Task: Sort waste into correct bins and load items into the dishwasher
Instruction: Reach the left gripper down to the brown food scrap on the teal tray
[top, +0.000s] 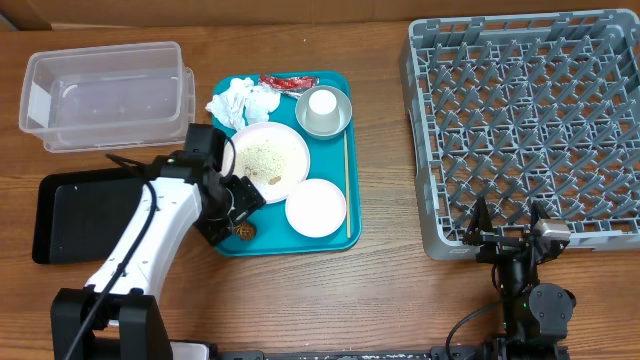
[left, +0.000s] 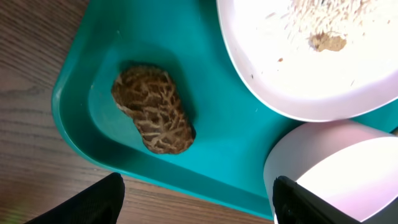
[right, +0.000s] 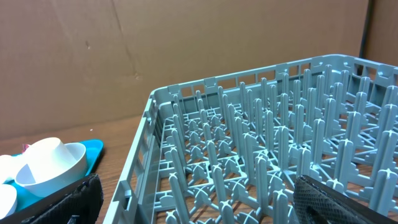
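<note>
Left gripper (left: 196, 202), jaws apart, hangs over the near-left corner of the teal tray (left: 236, 146), where the brown food lump (left: 153, 109) lies just ahead of its fingertips, long axis slanted to the closing line, clear of the large plate (left: 298, 68); right gripper (right: 199, 202), jaws apart too, sits well off by the dish rack (right: 144, 155).

Bare floor of the teal tray (left: 236, 146) rings the brown lump (left: 153, 109), so I've got room round it. Its rim hugs the corner side; big plate (left: 292, 68) and small dish (left: 339, 165) crowd the other.
</note>
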